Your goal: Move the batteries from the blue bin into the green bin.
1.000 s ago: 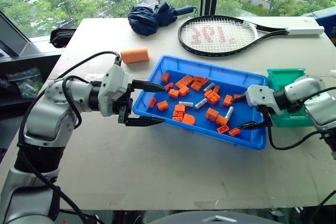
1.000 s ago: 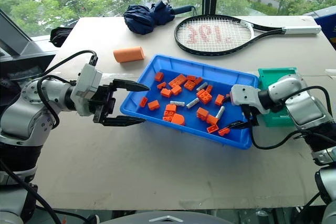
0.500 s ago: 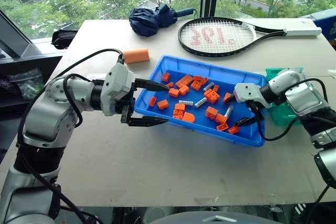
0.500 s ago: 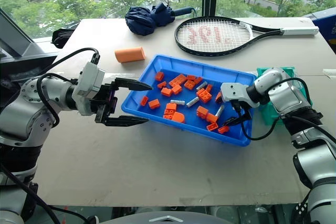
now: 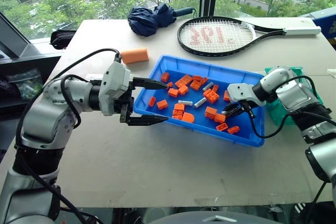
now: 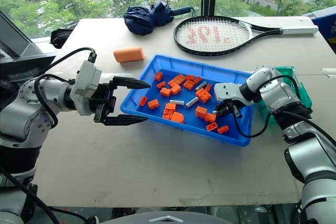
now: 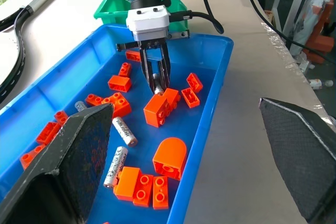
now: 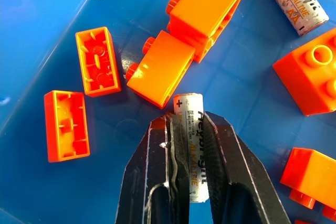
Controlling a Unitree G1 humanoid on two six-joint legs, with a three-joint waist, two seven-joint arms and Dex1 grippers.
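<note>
The left hand [image 5: 148,103] stands wide open and holds nothing; its fingers straddle the left edge of the blue bin [image 5: 157,67], one above the rim, one below it over the table [image 5: 157,166]. An orange cylinder [image 5: 135,55] lies on the table just beyond this hand.

Inside the blue bin, orange bricks [image 5: 181,110] are scattered across the floor. Three batteries [image 5: 185,103] lie loose among them near the centre — two close together, one further back.

Toward the bin's right end, the right hand [image 5: 233,109] points down into the bin, its fingers closed on one battery [image 8: 189,140]. The gripped battery lies on the bin floor, its plus end touching an orange brick [image 8: 157,74].

The green bin [image 5: 303,80] sits on the table just right of the blue bin, partly hidden behind the right arm.
</note>
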